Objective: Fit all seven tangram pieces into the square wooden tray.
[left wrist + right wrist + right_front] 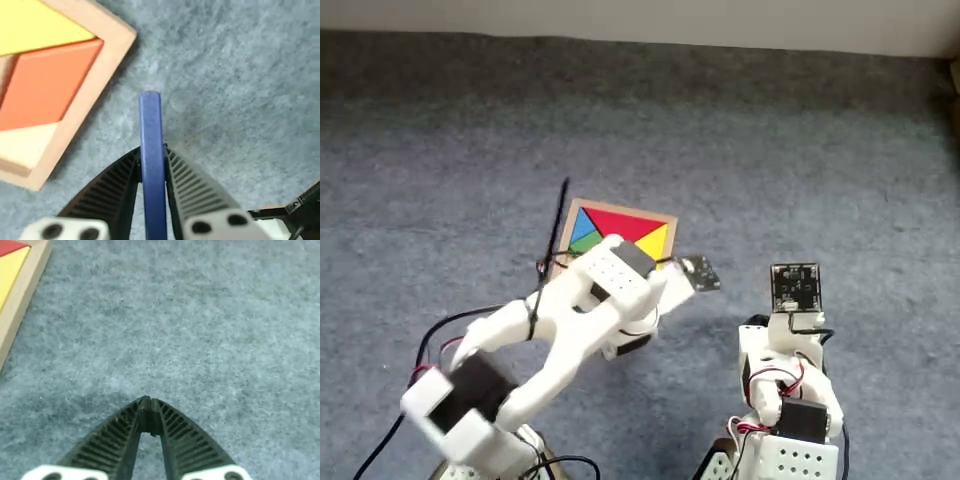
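Note:
The square wooden tray (pixel 630 209) lies on the carpet with red (pixel 625 222), yellow (pixel 655 240), blue and green pieces in it. My left arm (pixel 610 280) stretches over the tray's near side. My left gripper (pixel 151 150) is shut on a dark blue piece (pixel 151 120), held edge-on above the carpet just off a tray corner (pixel 95 95). By that corner sit an orange piece (pixel 45 85), a yellow piece (pixel 35 25) and a bare wooden gap (pixel 25 145). My right gripper (pixel 151 402) is shut on nothing over the carpet, apart from the tray's rim (pixel 22 295).
Grey carpet covers the whole table. My right arm (pixel 785 350) stands at the near right, folded back, with open carpet between it and the tray. A black cable (pixel 558 215) rises past the tray's left side.

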You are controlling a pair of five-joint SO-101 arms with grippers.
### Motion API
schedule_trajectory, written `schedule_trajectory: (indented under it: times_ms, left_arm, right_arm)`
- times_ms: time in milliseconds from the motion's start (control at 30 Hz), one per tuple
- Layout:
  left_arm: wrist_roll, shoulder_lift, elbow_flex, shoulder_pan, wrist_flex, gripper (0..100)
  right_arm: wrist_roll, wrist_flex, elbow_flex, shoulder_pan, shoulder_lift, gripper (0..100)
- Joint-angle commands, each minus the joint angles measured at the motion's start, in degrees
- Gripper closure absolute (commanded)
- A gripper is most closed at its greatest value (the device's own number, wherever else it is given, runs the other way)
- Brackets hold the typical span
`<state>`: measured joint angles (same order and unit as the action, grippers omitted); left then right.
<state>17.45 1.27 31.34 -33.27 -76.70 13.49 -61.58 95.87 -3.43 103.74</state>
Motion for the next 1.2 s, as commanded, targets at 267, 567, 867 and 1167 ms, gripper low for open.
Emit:
schedule_trajectory:
  times_ms: [267,567,867,1167]
  left_arm:
    - [-1.1,-21.8,-0.8,13.3,-2.7,100]
    - [-1.9,-21.1,7.5,20.3,12.7,100]
    - [-6.2,-21.1,14.5,20.3,25.8,100]
    - [-6.1,-21.1,18.8,24.3,33.9,96]
  right_arm:
    - [-0.2,0.6,6.6,-0.8,0.0,98.9]
    - [-0.2,0.6,6.6,-0.8,0.0,98.9]
    - [-0.2,0.6,6.6,-0.8,0.0,98.9]
    - [-0.2,0.6,6.6,-0.8,0.0,98.9]
